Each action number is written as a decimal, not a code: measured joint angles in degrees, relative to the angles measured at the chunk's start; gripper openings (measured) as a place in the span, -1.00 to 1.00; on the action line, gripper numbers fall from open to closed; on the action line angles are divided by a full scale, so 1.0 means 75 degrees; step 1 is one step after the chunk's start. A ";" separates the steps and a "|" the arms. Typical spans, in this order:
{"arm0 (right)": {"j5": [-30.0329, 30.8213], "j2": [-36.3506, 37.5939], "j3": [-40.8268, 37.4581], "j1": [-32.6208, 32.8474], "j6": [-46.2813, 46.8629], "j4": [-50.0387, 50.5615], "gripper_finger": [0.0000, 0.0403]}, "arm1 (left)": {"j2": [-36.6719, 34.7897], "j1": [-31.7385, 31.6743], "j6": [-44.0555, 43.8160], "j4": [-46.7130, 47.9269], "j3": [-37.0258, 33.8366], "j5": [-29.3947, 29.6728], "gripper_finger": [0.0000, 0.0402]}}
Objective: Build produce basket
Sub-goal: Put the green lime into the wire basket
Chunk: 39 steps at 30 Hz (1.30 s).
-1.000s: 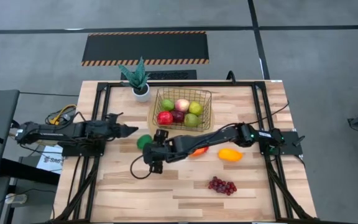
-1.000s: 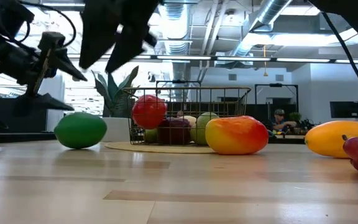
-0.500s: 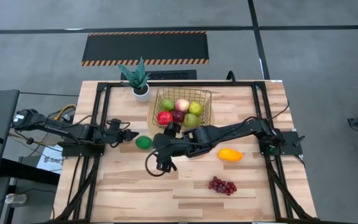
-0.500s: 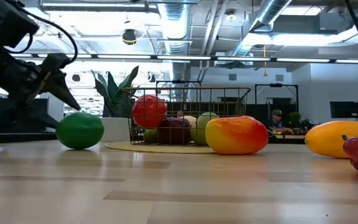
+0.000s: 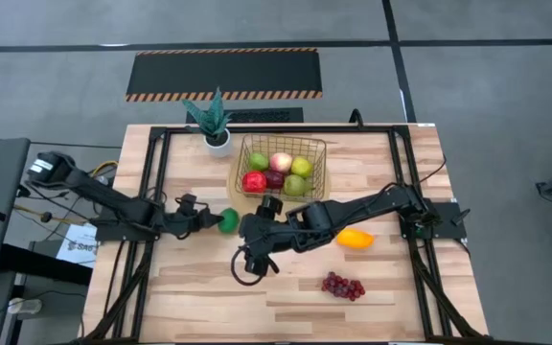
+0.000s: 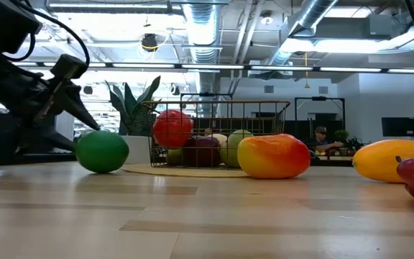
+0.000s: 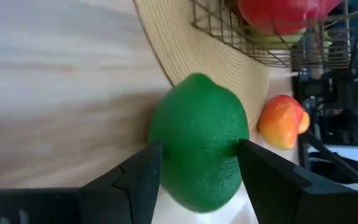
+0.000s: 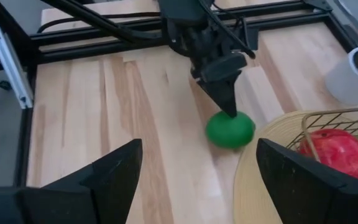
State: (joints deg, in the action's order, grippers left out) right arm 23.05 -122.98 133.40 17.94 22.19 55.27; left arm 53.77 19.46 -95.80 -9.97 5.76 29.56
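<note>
Left gripper point(image 7: 194, 165) clamped on green lime point(image 7: 197, 140), glossy w/ pebbled skin, beside basket point(image 5: 281, 165)

We see the pale wooden plank table point(image 5: 286, 287) evenly and brightly lit from above, with only faint, soft shadows under the dark arms. In the low view, long ceiling light strips point(image 6: 214, 66) glare white across the room behind, and the nearest planks are soft and out of focus. A small highlight sits on the glossy orange-red toy mango point(image 6: 274, 156). The round green toy lime point(image 7: 199, 142) looms large and slightly blurred in the left wrist view.
</note>
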 joint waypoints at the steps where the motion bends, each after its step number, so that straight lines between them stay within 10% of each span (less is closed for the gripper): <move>1: 0.0003 0.0000 0.0000 0.0020 0.0048 0.0000 0.65 | 0.0300 0.0071 -0.0034 -0.0370 0.0003 0.0009 -0.03; 8: 0.0003 0.0000 0.0000 0.0153 0.0220 0.0034 0.65 | 0.2496 0.0582 0.0014 -0.3329 0.0376 -0.0125 -0.03; 18: 0.0373 -0.0003 -0.0003 0.0159 0.3377 0.2616 0.64 | 0.4104 0.1387 0.0515 -0.3586 0.2220 -0.1264 -0.03; 26: 0.0706 -0.0156 -0.0001 0.0156 0.3409 0.2262 0.64 | 0.2960 0.2328 0.0270 -0.2375 0.2357 -0.1137 -0.03; 39: 0.0722 -0.0484 -0.0010 0.0215 0.3524 0.1927 0.64 | -0.0634 0.1457 0.0152 0.3686 0.2350 0.2721 -0.03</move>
State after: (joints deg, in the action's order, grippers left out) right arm 28.46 -126.61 133.33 19.55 48.62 69.72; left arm 49.02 30.38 -94.66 17.68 23.39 49.97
